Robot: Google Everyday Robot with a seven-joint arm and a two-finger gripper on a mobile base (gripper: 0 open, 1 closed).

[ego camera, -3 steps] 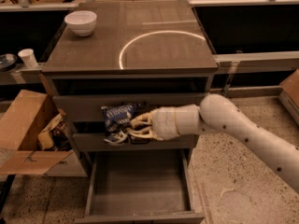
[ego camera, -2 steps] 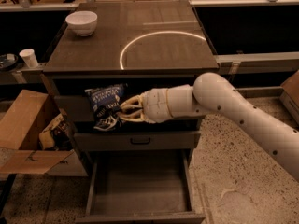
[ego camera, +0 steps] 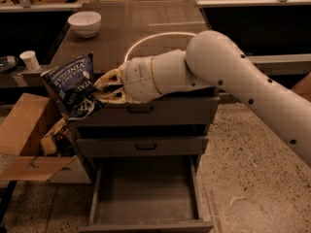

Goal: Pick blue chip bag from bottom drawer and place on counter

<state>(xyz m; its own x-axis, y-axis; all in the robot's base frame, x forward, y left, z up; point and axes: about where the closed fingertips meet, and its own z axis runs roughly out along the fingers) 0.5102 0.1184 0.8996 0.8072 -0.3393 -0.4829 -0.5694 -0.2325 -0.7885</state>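
The blue chip bag (ego camera: 73, 84), dark blue with white lettering, hangs in the air at the front left corner of the cabinet, level with the counter's edge. My gripper (ego camera: 99, 91) is shut on its right side, cream fingers (ego camera: 112, 84) wrapped on the crinkled foil. The white arm reaches in from the right across the cabinet front. The counter (ego camera: 131, 28) is grey-brown with a thin white circle, partly hidden by my wrist. The bottom drawer (ego camera: 146, 198) stands pulled out below, its grey interior bare.
A white bowl (ego camera: 84, 23) sits at the counter's back left. Two upper drawers with black handles (ego camera: 145, 146) are closed. An open cardboard box (ego camera: 29, 135) with clutter stands left of the cabinet. A white cup (ego camera: 30, 60) sits on a low shelf at far left.
My gripper has lifted the bag up and to the left, from in front of the upper drawers to the counter's edge level. The view has not moved.
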